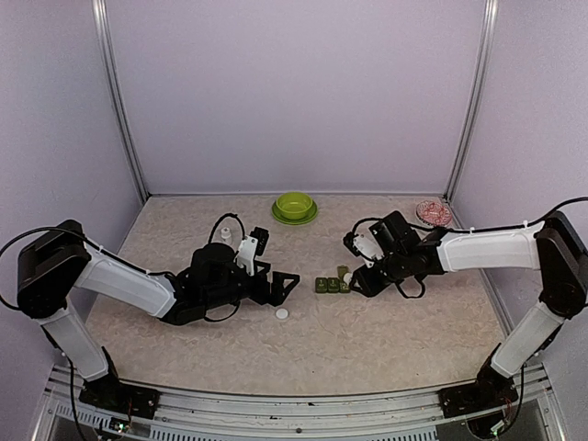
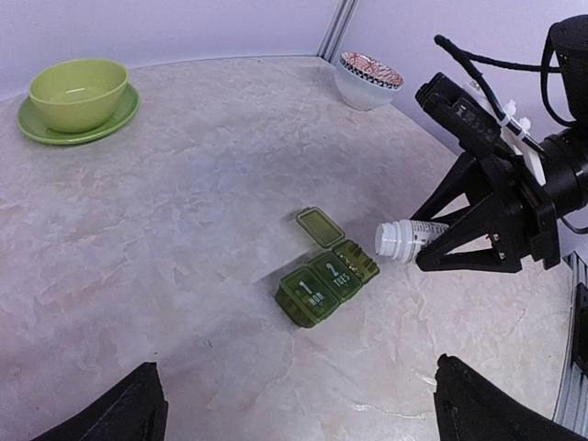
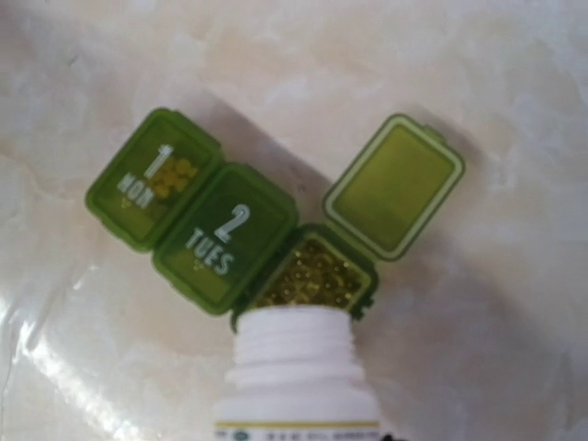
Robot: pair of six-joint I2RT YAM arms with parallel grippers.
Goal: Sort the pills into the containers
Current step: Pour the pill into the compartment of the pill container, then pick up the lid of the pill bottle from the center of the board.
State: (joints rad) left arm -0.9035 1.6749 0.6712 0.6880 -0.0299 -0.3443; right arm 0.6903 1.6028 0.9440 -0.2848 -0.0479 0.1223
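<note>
Lavender walls (image 1: 294,92) enclose a marbled beige tabletop (image 1: 386,340), read here from left to right.

The left arm (image 1: 129,285) is held above the tabletop. Its left jaws are spread wide and grasp nothing. Behind it stands a spare white bottle (image 1: 226,235), and a loose white cap (image 1: 281,314) lies just ahead of the jaws. At the far edge sits a lime green bowl (image 1: 294,207) on its saucer.

Near centre is the pill box (image 3: 230,230). The MON and TUES lids are down and the third lid is up. The pills (image 3: 317,276) fill the open compartment. A few more show through the MON lid.

The right jaws are clenched on a tilted white bottle (image 2: 409,239), whose mouth hangs at the edge of the open compartment. A patterned bowl (image 1: 433,213) stands far right.

**Step in hand, as I judge it:** pouring into the third compartment. I would keep the bottle mouth over the opening, tilt it gently, avoid the raised lid and the box wall, and stop soon, since the compartment looks nearly full.

**Count:**
- Arms: two
- Bottles: two
- Cap: one
- Bowls: two
- Pill box: one, with three compartments
- Pills: too many and too small for me to number
</note>
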